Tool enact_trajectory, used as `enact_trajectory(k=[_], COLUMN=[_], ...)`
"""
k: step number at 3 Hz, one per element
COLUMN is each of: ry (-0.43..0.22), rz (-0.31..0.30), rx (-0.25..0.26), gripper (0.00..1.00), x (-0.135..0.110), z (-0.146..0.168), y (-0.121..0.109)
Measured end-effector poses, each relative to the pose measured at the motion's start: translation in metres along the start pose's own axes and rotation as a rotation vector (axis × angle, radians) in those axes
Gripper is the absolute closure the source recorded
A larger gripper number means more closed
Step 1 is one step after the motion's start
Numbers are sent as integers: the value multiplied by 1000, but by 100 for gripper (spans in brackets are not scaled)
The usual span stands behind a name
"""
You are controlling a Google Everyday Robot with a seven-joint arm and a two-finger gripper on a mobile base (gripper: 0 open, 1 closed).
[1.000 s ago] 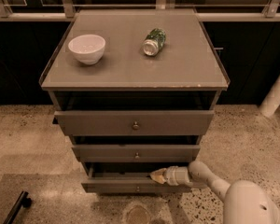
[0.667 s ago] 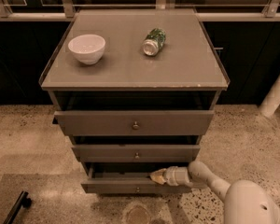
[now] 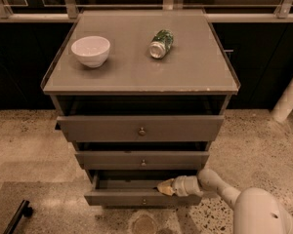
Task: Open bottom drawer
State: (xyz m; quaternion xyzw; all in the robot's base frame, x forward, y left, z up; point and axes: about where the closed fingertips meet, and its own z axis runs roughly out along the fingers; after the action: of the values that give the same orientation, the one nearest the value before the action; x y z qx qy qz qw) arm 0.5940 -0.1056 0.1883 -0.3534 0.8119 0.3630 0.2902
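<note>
Hand [image 3: 165, 187] at bottom drawer [image 3: 136, 198] top edge

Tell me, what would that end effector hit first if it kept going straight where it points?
The end effector sits in the open bottom drawer, pointing left behind its front panel. It would probably meet the drawer's left side wall first, though depth is unclear.

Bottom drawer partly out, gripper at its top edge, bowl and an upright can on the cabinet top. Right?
Not quite. The can lies on its side, not upright; the camera view shows it. The rest holds: the bottom drawer is partly out, the gripper is at its top edge, and the bowl sits on the cabinet top.
</note>
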Motion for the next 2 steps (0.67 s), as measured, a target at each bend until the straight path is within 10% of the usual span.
enact_trajectory(k=[2], ry=[41], rz=[16], rx=[-25], gripper=[100], x=[13], z=[-39], y=[31])
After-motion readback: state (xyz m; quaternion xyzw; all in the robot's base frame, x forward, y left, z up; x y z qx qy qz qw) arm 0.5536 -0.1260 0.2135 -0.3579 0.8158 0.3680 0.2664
